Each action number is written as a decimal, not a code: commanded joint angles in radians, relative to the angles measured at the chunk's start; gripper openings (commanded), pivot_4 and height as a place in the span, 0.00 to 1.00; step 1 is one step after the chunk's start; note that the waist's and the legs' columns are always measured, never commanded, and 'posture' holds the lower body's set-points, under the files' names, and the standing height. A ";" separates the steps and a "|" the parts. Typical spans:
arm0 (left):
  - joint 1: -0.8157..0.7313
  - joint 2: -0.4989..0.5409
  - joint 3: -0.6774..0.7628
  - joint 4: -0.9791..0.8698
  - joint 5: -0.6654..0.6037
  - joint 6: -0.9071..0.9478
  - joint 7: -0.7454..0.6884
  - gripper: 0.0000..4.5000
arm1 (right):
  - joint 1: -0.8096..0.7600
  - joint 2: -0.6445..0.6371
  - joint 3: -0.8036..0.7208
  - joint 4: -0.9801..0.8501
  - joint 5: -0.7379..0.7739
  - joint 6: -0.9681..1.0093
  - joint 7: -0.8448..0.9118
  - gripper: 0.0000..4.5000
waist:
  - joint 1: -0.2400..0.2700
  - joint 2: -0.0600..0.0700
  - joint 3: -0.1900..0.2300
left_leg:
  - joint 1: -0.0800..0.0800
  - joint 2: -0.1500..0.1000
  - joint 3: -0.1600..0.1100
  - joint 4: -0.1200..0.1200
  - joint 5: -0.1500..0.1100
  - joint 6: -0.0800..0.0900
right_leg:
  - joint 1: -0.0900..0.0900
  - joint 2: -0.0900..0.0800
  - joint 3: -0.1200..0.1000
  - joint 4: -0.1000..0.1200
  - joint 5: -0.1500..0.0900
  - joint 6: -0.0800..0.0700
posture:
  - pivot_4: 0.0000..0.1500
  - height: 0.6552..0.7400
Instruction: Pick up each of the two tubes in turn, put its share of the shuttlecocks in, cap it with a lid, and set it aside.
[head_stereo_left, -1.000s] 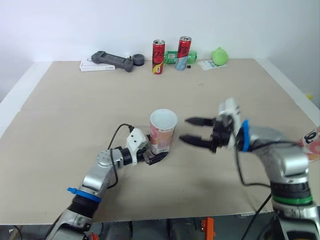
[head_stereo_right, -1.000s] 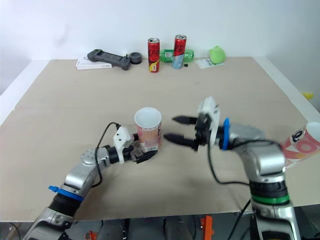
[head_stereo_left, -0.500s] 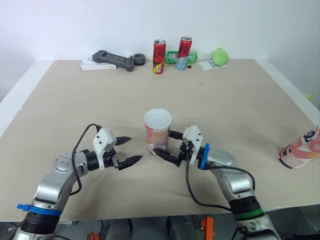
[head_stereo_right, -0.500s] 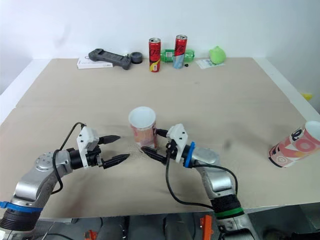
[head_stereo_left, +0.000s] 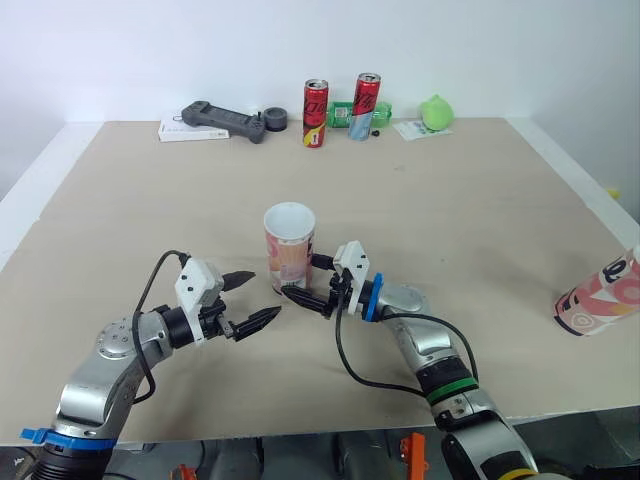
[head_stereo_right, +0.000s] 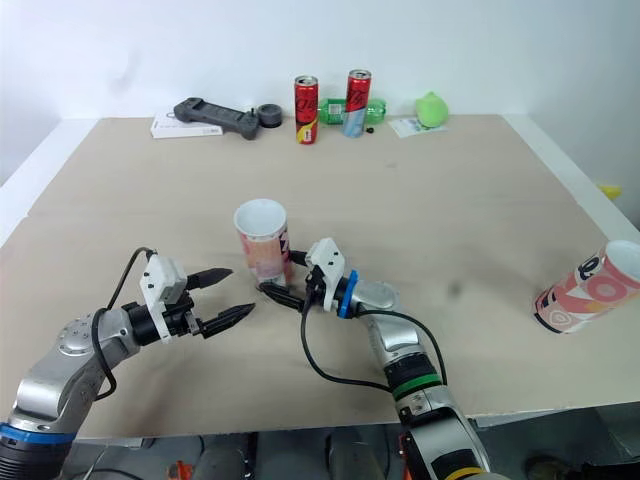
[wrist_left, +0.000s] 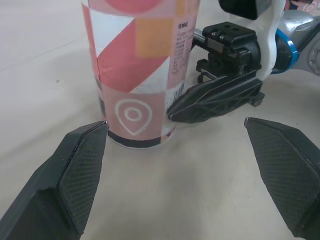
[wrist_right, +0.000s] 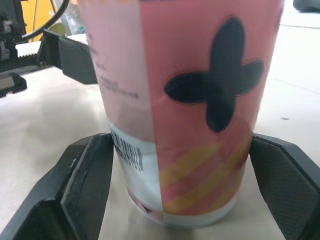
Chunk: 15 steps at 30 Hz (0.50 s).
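Note:
An open-topped pink and white tube (head_stereo_left: 289, 245) stands upright at the table's middle. My right gripper (head_stereo_left: 298, 278) is shut on its base, one finger on each side, and the right wrist view shows both fingers (wrist_right: 85, 180) against the tube (wrist_right: 185, 115). My left gripper (head_stereo_left: 262, 295) is open just left of the tube, apart from it, nothing between its fingers (wrist_left: 75, 170). The left wrist view also takes in the tube (wrist_left: 140, 75) and the right gripper (wrist_left: 225, 95). A second tube (head_stereo_right: 585, 290) stands upright near the right table edge.
Along the far edge stand two red cans (head_stereo_left: 315, 100), a green bottle (head_stereo_left: 345, 114) behind them, a green round object (head_stereo_left: 436, 112), and a black handheld device (head_stereo_left: 222, 119) on a white booklet. The table drops off close on the right (head_stereo_left: 590, 180).
My left gripper let go of the middle tube and drew back to the left. My right gripper came in from the right and shut on its base; the tube shifted left.

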 joint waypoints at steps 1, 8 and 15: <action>0.013 0.007 0.021 -0.050 -0.002 -0.017 0.015 1.00 | -0.031 0.013 -0.007 0.024 0.002 -0.034 0.016 0.83 | 0.000 0.000 0.000 | 0.000 0.000 0.000 0.000 0.000 0.000 | 0.000 0.000 0.000 0.000 0.000 0.000 | 1.00 1.00; 0.016 0.016 0.022 -0.053 -0.003 -0.018 0.022 1.00 | -0.018 0.008 -0.005 -0.005 0.009 -0.024 0.034 0.63 | 0.000 0.000 0.000 | 0.001 0.001 0.000 0.000 0.000 0.000 | 0.000 0.001 0.000 0.000 0.000 -0.001 | 1.00 1.00; -0.077 -0.002 0.002 -0.003 0.019 -0.030 0.037 1.00 | 0.096 -0.063 -0.135 -0.211 0.069 0.060 -0.095 0.63 | 0.006 0.000 0.000 | 0.000 0.000 0.000 0.000 0.000 0.000 | 0.001 0.001 0.000 0.001 0.000 0.000 | 1.00 1.00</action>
